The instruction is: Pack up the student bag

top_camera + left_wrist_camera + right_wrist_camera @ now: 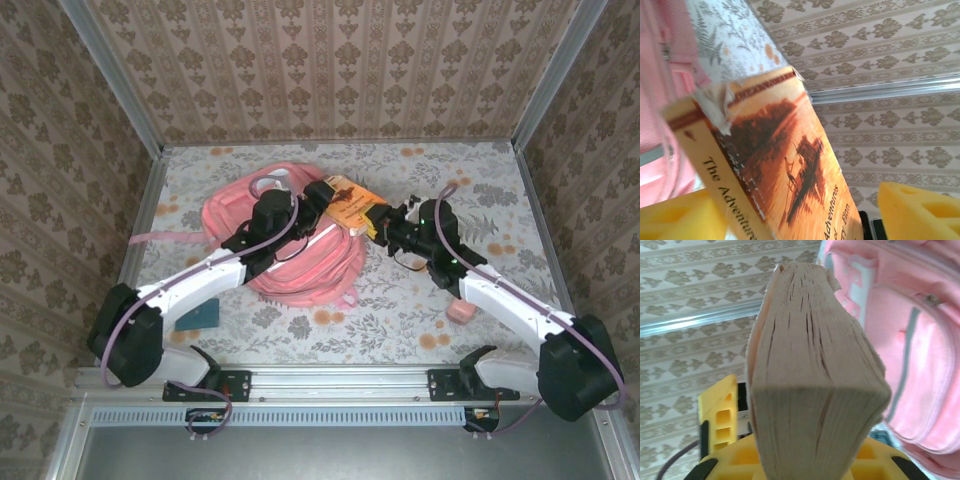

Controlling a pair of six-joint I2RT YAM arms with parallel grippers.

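**Paperback held over a pink backpack: one gripper clamped, the other let go**

Starting at the right gripper (378,222): closed on a thick paperback book (350,205), judging from its wrist view, with the yellowed page block rising straight out from between the yellow fingers (717,412). Opposite it, the left gripper (800,217): spread wide, yellow pads (920,210) on either side of the orange cover, the far pad clearly apart from it, so gripping nothing. Worn spine, torn at one corner, lettered "The Adventures".

Just beneath and beside the book, the pink backpack (305,275), lying on the flowered table (400,320), a little left of centre, one strap trailing toward the left wall. Front pockets and a pale strip close up in the right wrist view. State of the main opening, zipped or not: impossible to tell.

Likely handling of the backpack: soft, limp fabric, probably light, prone to sagging shut and to sliding on the table when pushed. Best taken at the firmer zipper rim of the mouth or at the top loop, pinching a single layer and lifting to keep the mouth open. Worth avoiding: loose straps and thin pocket fabric.
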